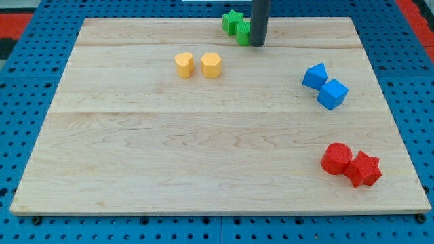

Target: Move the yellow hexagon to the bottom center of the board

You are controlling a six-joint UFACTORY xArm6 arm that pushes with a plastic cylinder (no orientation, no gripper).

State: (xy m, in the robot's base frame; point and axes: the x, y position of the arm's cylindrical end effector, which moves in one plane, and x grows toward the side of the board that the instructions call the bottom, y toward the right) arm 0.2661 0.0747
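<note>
The yellow hexagon (184,65) sits on the wooden board (203,149) in its upper middle part. A yellow heart-like block (211,65) stands just to its left, a small gap between them. My tip (258,45) is at the view's top, right of centre, up and to the right of both yellow blocks. It touches or nearly touches a green block (243,32) on that block's right side. A green star (232,20) lies just up and left of that green block.
Two blue blocks (314,76) (333,94) lie together at the right. A red cylinder (336,158) and a red star (364,169) lie together at the lower right. A blue pegboard (27,81) surrounds the board.
</note>
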